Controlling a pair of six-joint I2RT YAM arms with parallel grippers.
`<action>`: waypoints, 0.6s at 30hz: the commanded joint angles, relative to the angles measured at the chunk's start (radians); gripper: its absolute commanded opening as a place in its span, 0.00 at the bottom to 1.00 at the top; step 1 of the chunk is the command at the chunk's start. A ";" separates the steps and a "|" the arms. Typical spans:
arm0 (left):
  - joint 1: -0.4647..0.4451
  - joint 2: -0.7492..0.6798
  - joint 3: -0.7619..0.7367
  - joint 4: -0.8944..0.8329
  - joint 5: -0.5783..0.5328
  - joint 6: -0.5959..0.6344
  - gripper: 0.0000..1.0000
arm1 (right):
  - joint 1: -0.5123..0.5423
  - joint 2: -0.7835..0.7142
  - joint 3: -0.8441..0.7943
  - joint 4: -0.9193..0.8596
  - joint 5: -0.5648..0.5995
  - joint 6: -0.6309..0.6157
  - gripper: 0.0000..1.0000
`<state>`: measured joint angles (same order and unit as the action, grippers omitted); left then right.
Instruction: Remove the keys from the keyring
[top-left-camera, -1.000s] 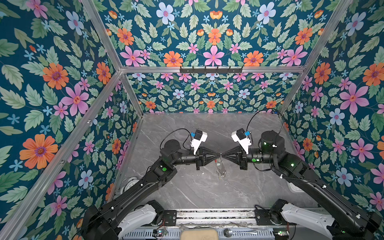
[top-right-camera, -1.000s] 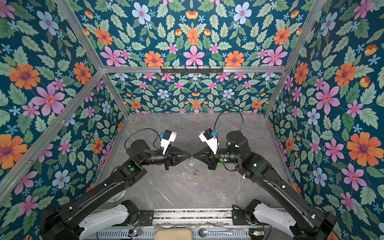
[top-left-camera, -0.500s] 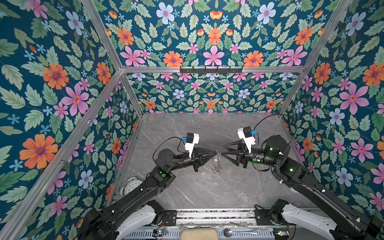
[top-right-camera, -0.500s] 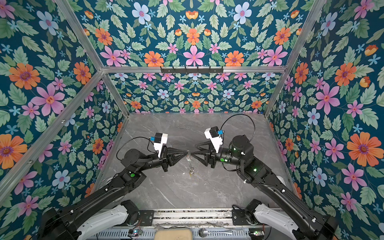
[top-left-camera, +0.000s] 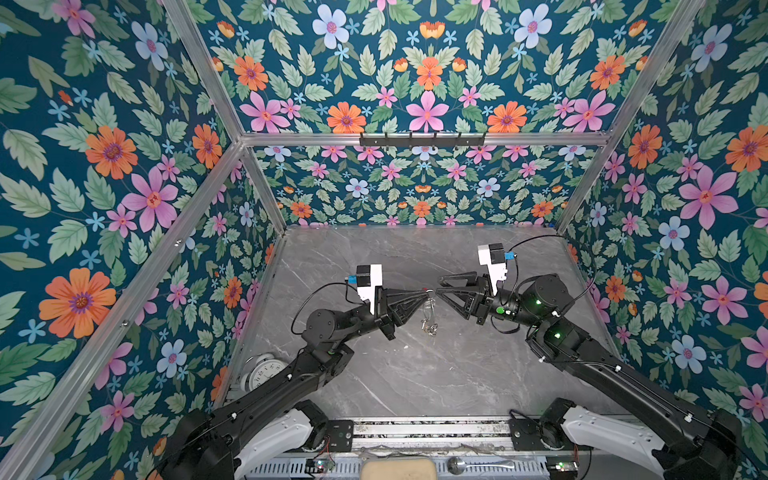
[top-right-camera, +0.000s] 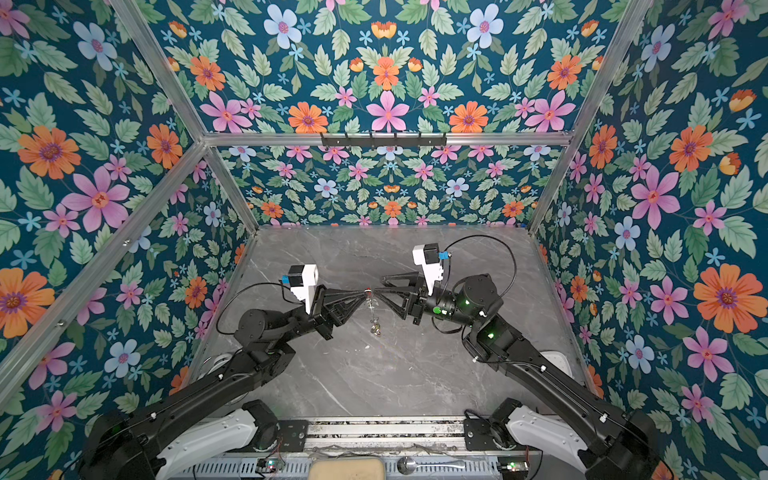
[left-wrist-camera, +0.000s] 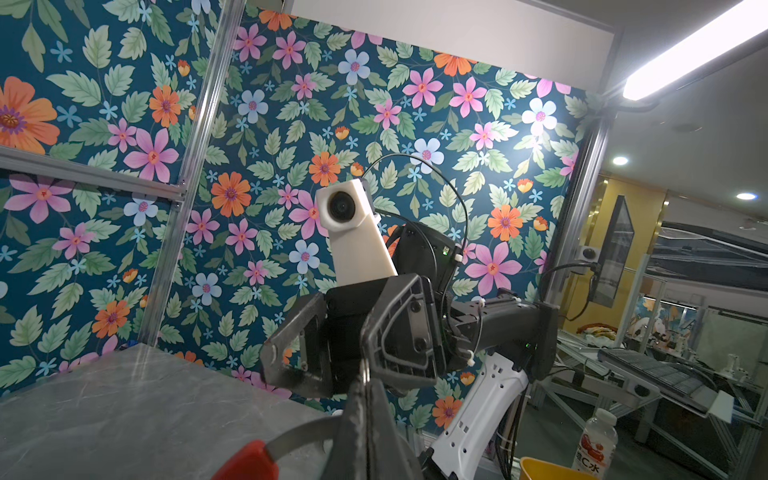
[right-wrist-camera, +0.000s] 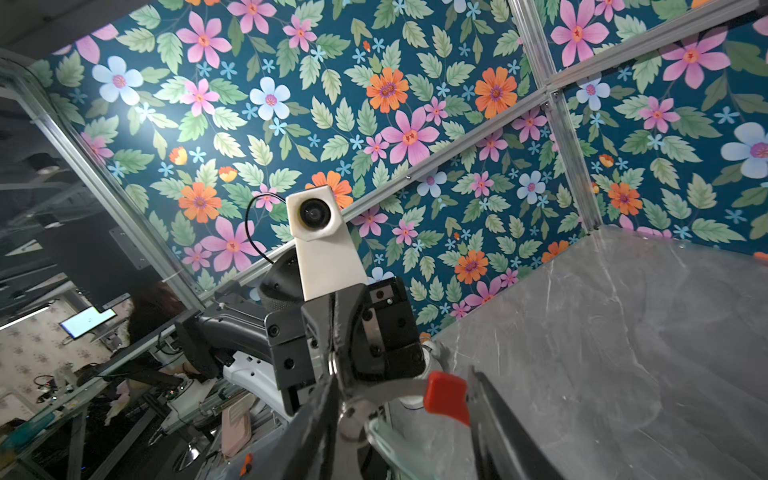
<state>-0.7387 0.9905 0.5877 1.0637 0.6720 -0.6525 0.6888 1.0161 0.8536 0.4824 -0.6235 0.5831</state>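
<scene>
My left gripper (top-left-camera: 426, 294) is shut on the keyring (top-left-camera: 430, 308), a thin grey hoop that hangs down from its tip above the table. The hoop's red section (left-wrist-camera: 249, 461) shows beside the shut fingers (left-wrist-camera: 353, 415) in the left wrist view. Small silver keys (top-left-camera: 430, 327) dangle at the hoop's low end in both top views (top-right-camera: 376, 328). My right gripper (top-left-camera: 439, 286) faces the left one tip to tip and is open. The red section (right-wrist-camera: 446, 399) and a round key head (right-wrist-camera: 353, 419) lie between its spread fingers (right-wrist-camera: 498, 415), touching neither that I can see.
A white alarm clock (top-left-camera: 266, 368) lies at the table's front left beside the left arm. A black hook rail (top-left-camera: 422, 139) runs along the back wall. A spoon (top-left-camera: 457, 465) and a beige pad (top-left-camera: 399, 469) lie on the front rail. Floral walls close three sides.
A second ago both grippers pinched the keyring tip to tip. The right gripper has opened and let go, drew back, then came close again. The left gripper kept its hold and shifted left.
</scene>
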 joint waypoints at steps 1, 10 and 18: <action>0.000 -0.001 -0.004 0.090 -0.010 -0.011 0.00 | 0.006 0.019 0.007 0.116 -0.047 0.058 0.47; 0.001 -0.001 -0.014 0.107 -0.031 -0.014 0.00 | 0.037 0.048 0.023 0.130 -0.077 0.055 0.30; 0.001 -0.003 -0.022 0.108 -0.045 -0.013 0.00 | 0.044 0.055 0.033 0.119 -0.107 0.048 0.15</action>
<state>-0.7387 0.9905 0.5659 1.1229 0.6384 -0.6598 0.7303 1.0676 0.8772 0.5720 -0.7044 0.6346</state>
